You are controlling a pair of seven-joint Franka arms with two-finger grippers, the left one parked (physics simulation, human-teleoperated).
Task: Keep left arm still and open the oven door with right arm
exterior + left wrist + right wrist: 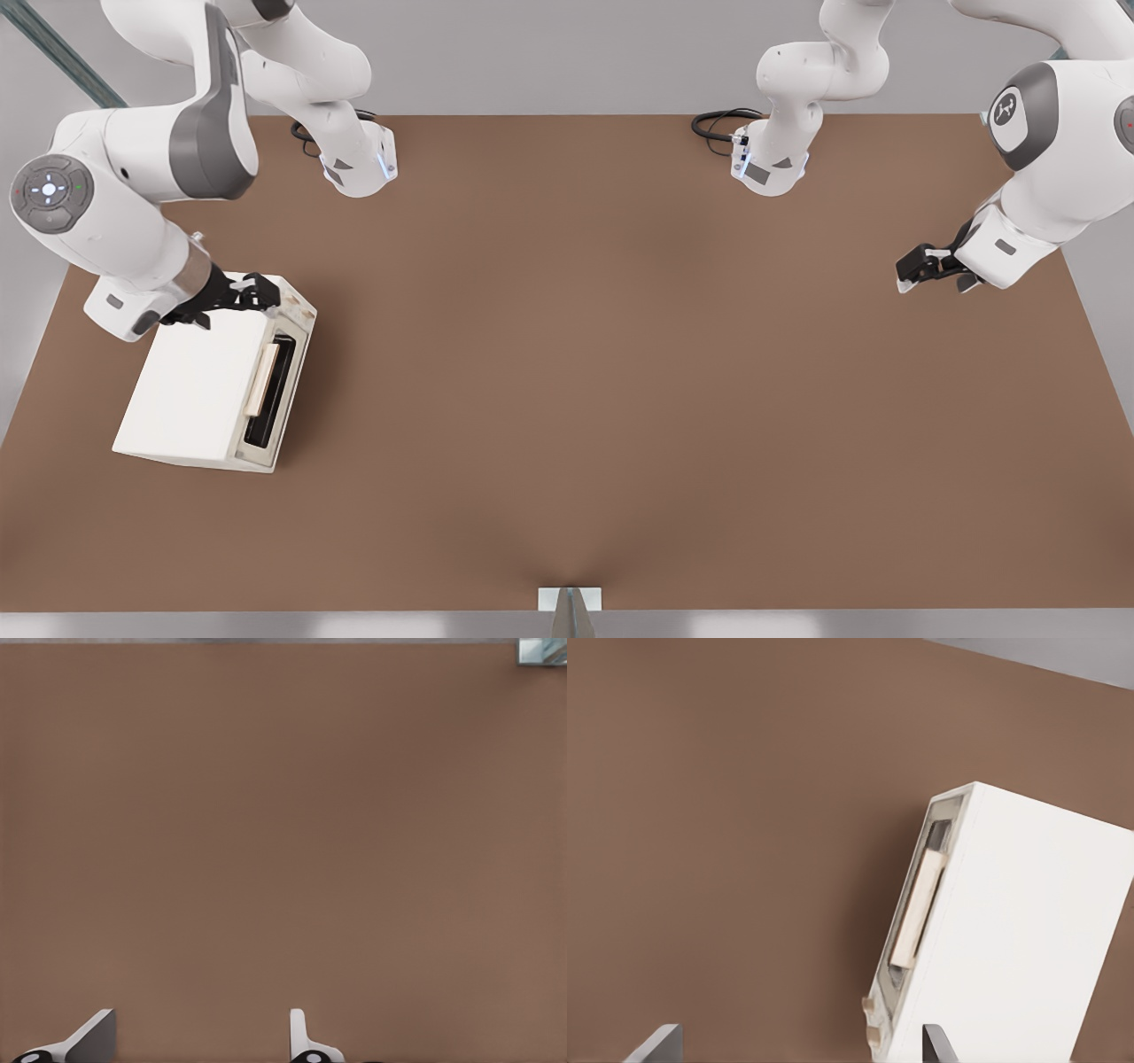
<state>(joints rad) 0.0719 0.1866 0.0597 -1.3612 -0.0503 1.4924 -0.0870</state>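
One oven (190,390) sits at the table's (567,399) front-view left, door (276,377) shut. Your wrist view shows knobs (871,1020) that the front view hides. Gripper (251,292) hovers over the oven's back corner, fingers (656,1045) wide, tips at the wrist view's bottom edge.
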